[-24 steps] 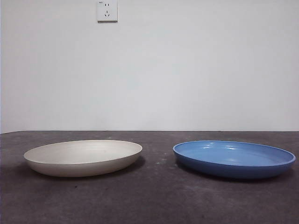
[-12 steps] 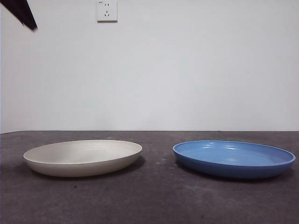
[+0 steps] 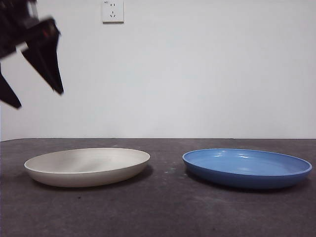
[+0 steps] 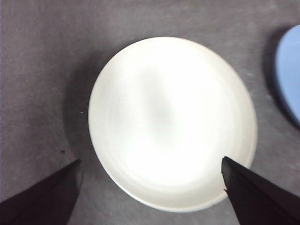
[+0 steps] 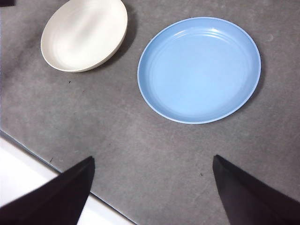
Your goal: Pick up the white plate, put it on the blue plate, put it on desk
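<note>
Now your left gripper (image 3: 34, 96) hangs wide open at ten o'clock above the white plate (image 3: 88, 166); right gripper (image 5: 152, 161) also open.

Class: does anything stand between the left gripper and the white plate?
Nothing visible does. The left gripper, open, hangs above the white plate, with only air between; the blue plate sits apart to one side.

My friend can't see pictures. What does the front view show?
A black left gripper, jaws open, hangs in the air above a white plate. A blue plate sits apart beside it on the dark desk, with a white wall and socket behind.
</note>
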Motion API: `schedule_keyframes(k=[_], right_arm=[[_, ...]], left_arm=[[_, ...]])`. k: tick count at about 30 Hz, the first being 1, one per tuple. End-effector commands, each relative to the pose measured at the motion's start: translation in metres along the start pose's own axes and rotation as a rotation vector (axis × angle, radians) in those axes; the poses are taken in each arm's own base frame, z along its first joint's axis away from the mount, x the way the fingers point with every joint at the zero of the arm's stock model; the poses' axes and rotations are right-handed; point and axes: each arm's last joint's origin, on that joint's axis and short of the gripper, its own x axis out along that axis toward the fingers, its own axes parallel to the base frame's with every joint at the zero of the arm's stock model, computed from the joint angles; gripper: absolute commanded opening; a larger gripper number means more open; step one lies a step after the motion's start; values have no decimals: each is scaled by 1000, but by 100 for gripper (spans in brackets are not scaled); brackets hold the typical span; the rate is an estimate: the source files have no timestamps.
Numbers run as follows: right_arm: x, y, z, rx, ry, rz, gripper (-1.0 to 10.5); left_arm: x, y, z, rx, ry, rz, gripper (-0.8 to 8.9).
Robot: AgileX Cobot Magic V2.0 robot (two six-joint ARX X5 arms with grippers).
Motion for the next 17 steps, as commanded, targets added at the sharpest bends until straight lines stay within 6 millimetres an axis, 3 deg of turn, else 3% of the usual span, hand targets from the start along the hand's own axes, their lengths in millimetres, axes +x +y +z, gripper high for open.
schedule_keyframes(k=[1,9,17], right_arm=[[-4,2,4,-3,-22,5,404],[-4,2,4,-3,-22,5,404],[-4,2,4,-3,-23,4,404]], left_arm=[[15,6,11,-18,1,13,471],[58,32,16,-70,29,49,469],[88,42,12,-84,69,54,469]])
